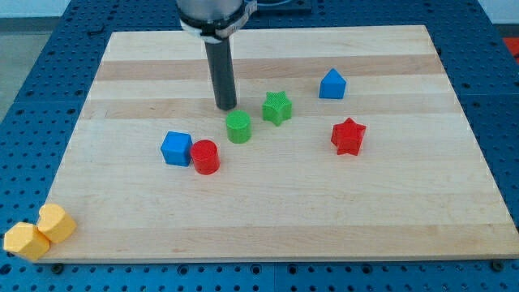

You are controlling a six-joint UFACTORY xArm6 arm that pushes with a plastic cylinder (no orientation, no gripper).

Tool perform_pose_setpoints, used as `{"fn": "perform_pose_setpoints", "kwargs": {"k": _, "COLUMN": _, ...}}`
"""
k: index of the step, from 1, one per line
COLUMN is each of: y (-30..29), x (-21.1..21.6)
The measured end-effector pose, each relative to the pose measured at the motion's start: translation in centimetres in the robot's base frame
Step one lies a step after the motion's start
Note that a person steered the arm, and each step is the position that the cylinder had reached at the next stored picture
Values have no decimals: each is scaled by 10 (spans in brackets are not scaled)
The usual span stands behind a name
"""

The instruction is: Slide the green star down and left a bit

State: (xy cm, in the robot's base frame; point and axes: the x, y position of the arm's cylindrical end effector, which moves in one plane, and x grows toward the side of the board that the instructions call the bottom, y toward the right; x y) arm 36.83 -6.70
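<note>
The green star (276, 107) lies on the wooden board (276, 203), a little above the middle. My tip (226, 107) stands to the star's left, about a block's width apart from it. A green cylinder (238, 127) sits just below and right of my tip, down and left of the star.
A blue cube (176, 148) and a red cylinder (205, 156) touch each other left of centre. A red star (348, 136) lies at the right, a blue house-shaped block (332, 84) above it. Two yellow blocks (39, 232) sit at the bottom left corner.
</note>
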Motion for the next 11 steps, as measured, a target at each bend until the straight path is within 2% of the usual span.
{"fn": "perform_pose_setpoints", "kwargs": {"k": 1, "y": 29, "x": -12}}
{"fn": "perform_pose_setpoints", "kwargs": {"k": 4, "y": 96, "x": -11}}
{"fn": "perform_pose_setpoints", "kwargs": {"k": 8, "y": 97, "x": 14}}
{"fn": "perform_pose_setpoints", "kwargs": {"k": 11, "y": 89, "x": 65}}
